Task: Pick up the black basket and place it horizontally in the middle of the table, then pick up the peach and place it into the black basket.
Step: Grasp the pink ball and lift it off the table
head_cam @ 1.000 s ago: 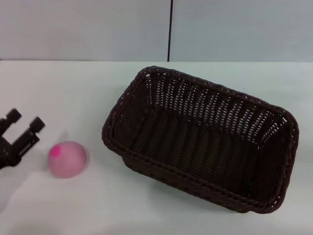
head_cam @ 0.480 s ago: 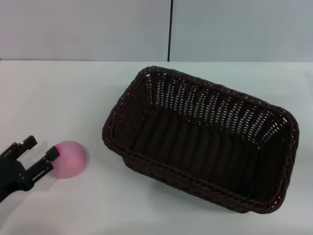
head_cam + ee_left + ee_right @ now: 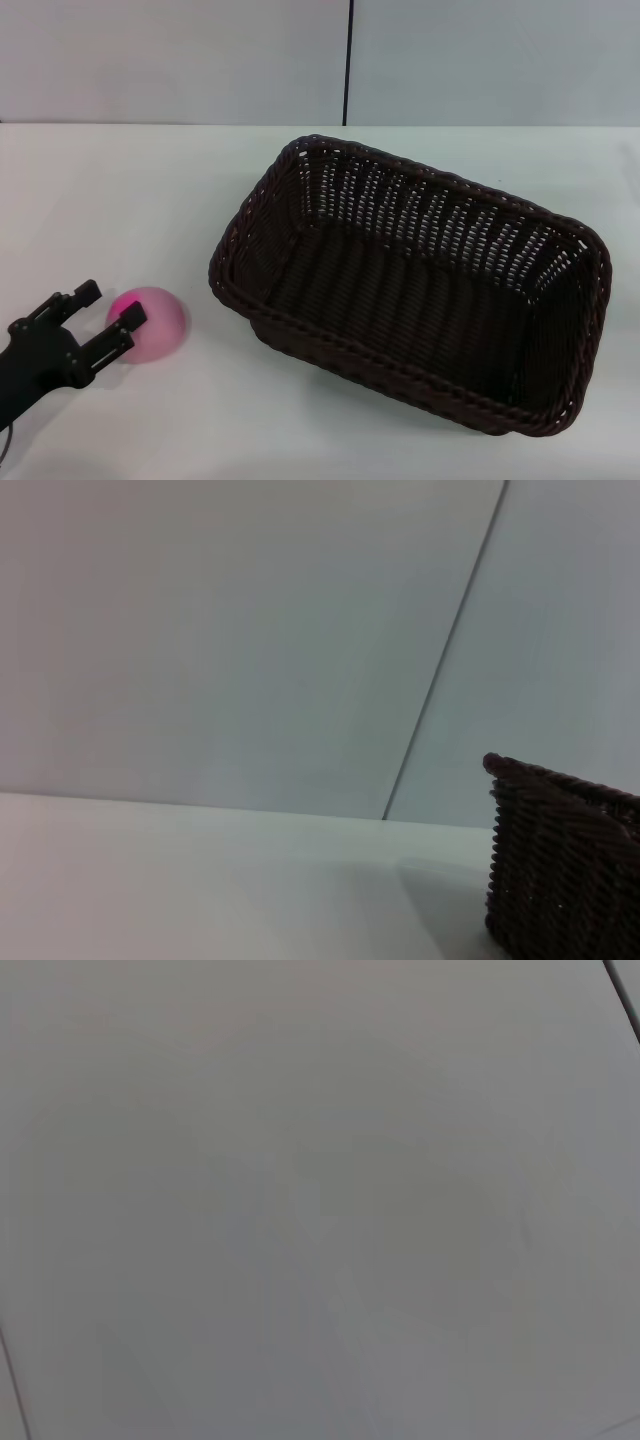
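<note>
One black basket [image 3: 420,290] lies diagonally, long axis running near-right to far-left

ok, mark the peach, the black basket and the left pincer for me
peach [image 3: 155,322]: head view, on its pale pink front, right of the fingers.
black basket [image 3: 410,290]: head view, on the woven floor inside.
left pincer [image 3: 108,305]: head view, midway between the two fingertips, at the peach's left edge.

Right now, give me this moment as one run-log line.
left gripper: jaws open, at the peach, not closed on it | peach: on table | black basket: empty, mid-table, set at a slant | right gripper: out of view
</note>
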